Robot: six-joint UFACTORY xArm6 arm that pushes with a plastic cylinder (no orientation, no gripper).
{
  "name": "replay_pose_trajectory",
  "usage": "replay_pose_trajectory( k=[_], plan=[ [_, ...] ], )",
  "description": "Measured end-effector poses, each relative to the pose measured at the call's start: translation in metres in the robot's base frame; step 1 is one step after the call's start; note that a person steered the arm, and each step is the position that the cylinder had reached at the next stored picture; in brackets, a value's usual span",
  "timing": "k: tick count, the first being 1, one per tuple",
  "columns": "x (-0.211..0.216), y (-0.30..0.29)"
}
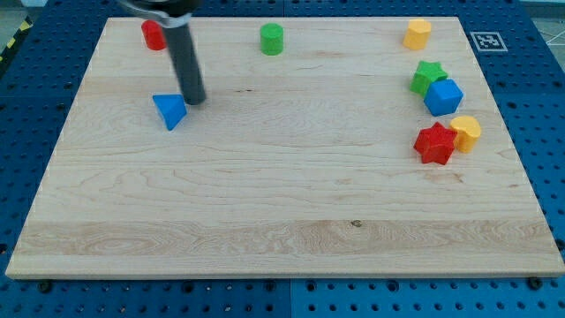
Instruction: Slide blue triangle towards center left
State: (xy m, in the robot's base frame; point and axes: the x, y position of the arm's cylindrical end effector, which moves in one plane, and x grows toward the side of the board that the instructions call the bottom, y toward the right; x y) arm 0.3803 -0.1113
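Note:
The blue triangle [169, 110] lies on the wooden board [282, 203] in its upper left part. My tip [196, 100] rests on the board just to the right of the blue triangle, touching or nearly touching its upper right edge. The dark rod rises from there towards the view's top left.
A red block [153, 34] sits at the top left, partly behind the rod. A green cylinder [272, 39] is at top centre, a yellow block [418, 34] at top right. On the right are a green star [427, 77], blue cube [443, 96], red star [435, 143] and yellow block [466, 132].

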Motion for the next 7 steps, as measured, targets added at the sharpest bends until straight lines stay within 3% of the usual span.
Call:
replay_pose_trajectory(
  k=[2, 5, 6, 7],
  plan=[
    [0.045, 0.008],
    [0.032, -0.068],
    [0.059, -0.038],
    [0.074, 0.027]
  ],
)
